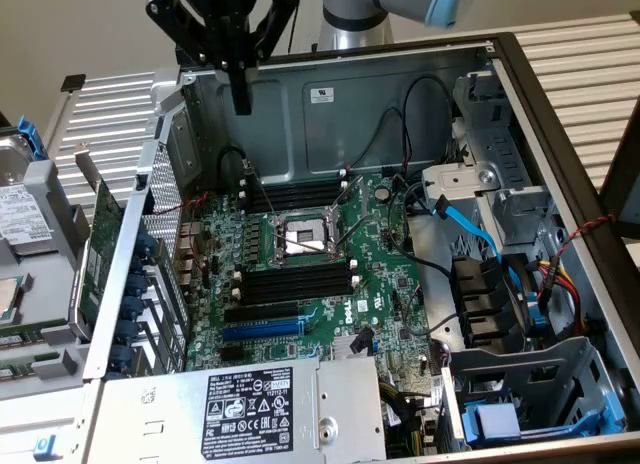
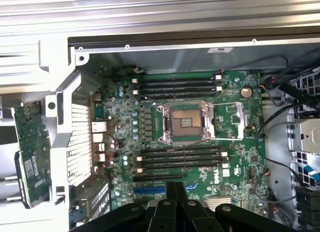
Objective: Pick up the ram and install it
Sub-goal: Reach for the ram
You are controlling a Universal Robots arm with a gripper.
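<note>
Ribbed grey metal makes up the desk (image 1: 575, 59), and an open computer case (image 1: 345, 79) lies on it on its side, so the motherboard (image 1: 385, 284) faces up for work from above. The gripper (image 1: 240, 104) hangs over the case's back wall, near the exterior view's left corner, high above the board. The wrist view looks straight down past it (image 2: 176, 184). Whether the jaws are clenched or released I cannot tell, and no green stick shows in them.

I cannot pick out the ram with certainty in either view. Both banks of memory slots (image 1: 295, 196), one on each side of the CPU socket (image 1: 300, 236), look empty.

A larger green expansion card (image 1: 100, 239) leans outside the case's left wall, out of the way. Open room over the slots looks good. The crowding is at the edges: loose cables (image 1: 420, 134) and the drive cage (image 1: 480, 179) on the right, the power supply (image 1: 250, 409) at the near edge.
</note>
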